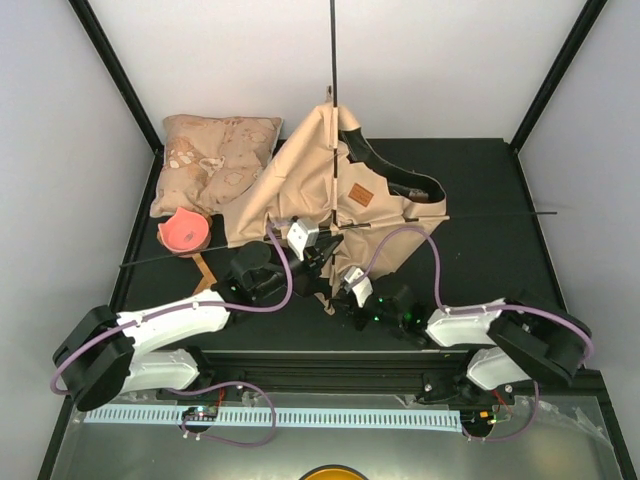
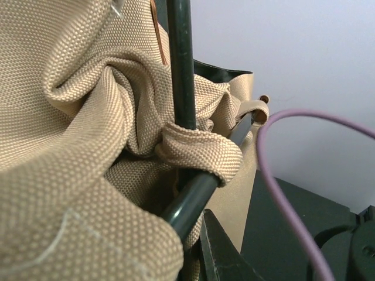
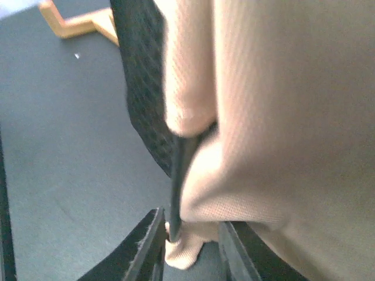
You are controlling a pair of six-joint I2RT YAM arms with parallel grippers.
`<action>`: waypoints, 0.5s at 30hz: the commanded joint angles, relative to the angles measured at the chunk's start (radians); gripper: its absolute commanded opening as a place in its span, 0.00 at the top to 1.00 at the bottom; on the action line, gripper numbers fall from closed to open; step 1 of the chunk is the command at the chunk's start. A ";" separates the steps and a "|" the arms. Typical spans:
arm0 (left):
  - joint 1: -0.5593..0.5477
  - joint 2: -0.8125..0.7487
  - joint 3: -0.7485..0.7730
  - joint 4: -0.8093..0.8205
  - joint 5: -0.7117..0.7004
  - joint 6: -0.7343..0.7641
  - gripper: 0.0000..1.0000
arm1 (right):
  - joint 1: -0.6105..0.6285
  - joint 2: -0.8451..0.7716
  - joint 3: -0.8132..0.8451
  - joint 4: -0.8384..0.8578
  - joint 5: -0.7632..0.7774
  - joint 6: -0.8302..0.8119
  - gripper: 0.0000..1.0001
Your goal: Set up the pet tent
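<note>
The right tool (image 3: 190,237) is part open at a near corner of the tent (image 1: 300,180), with tan fabric and the end of a black pole (image 3: 176,175) between its fingers. The left tool (image 1: 315,250) sits against bunched fabric where two poles cross; whether it grips cannot be told. The tent lies crumpled in the middle of the bench (image 1: 480,250), with one pole upright and another running left to right. A pillow (image 1: 215,160) lies just beside it, far left.
</note>
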 commanded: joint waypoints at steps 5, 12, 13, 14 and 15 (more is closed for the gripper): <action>-0.014 -0.038 0.012 -0.059 -0.017 0.007 0.98 | -0.002 -0.106 0.029 -0.095 -0.002 -0.053 0.64; -0.014 -0.035 0.032 -0.077 -0.004 0.012 0.98 | -0.001 -0.068 -0.023 -0.049 -0.008 0.003 0.63; -0.014 -0.037 0.033 -0.080 -0.002 0.013 0.98 | 0.000 -0.058 -0.029 -0.038 -0.008 0.013 0.63; -0.014 -0.040 0.034 -0.082 -0.001 0.013 0.98 | 0.002 -0.046 -0.034 -0.026 -0.008 0.024 0.63; -0.014 -0.041 0.035 -0.084 -0.001 0.013 0.98 | 0.005 -0.034 -0.037 -0.016 -0.007 0.035 0.62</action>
